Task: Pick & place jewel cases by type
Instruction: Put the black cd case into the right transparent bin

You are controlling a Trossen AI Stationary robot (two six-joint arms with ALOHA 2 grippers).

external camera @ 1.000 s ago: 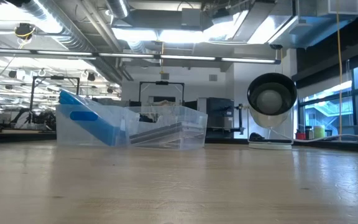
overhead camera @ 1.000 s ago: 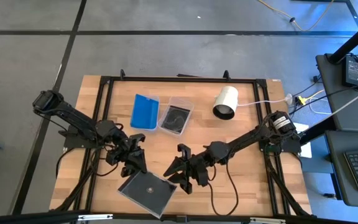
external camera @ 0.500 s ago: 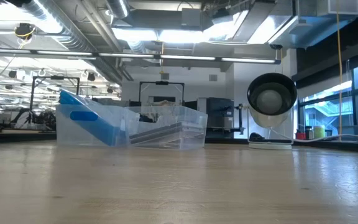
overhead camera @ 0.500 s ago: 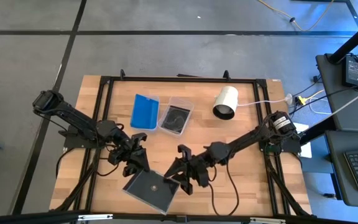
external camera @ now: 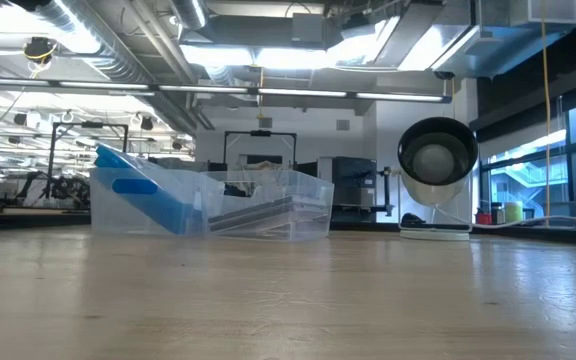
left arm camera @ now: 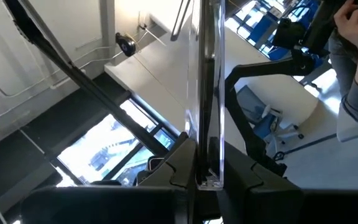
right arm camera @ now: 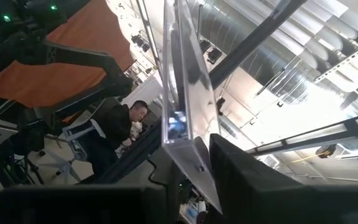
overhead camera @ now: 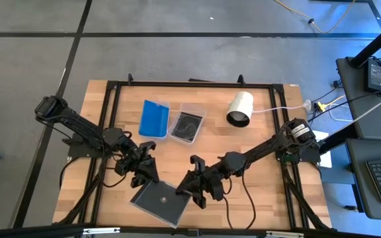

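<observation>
Overhead, a dark grey square plastic jewel case showing an empty tray is held near the worktop's (overhead camera: pixel 256 149) front edge, about midway along it, with both hands on it: the left hand (overhead camera: pixel 144 173) at its rear-left edge, the right hand (overhead camera: pixel 192 188) at its right corner. Towards the rear edge sit a clear tub of translucent blue cases (overhead camera: pixel 153 119) and, just beside it, a clear tub with dark cases (overhead camera: pixel 187 125); a white cylinder with a dark end (overhead camera: pixel 239 108) lies farther right.

At worktop level, neither arm shows; the two tubs (external camera: pixel 208 203) and the cylinder (external camera: pixel 436 178) stand at the far side.

From the left wrist, the case's edge (left arm camera: pixel 207 93) stands clamped between that hand's closed fingers (left arm camera: pixel 179 165).

From the right wrist, the case's clear corner (right arm camera: pixel 182 118) is between the fingers (right arm camera: pixel 238 165), which are still closing; a person sits in the room beyond.

Judging by this, the case is mid-handover or being regripped. Next, one hand should let go so the other can carry it to the dark-case tub.
</observation>
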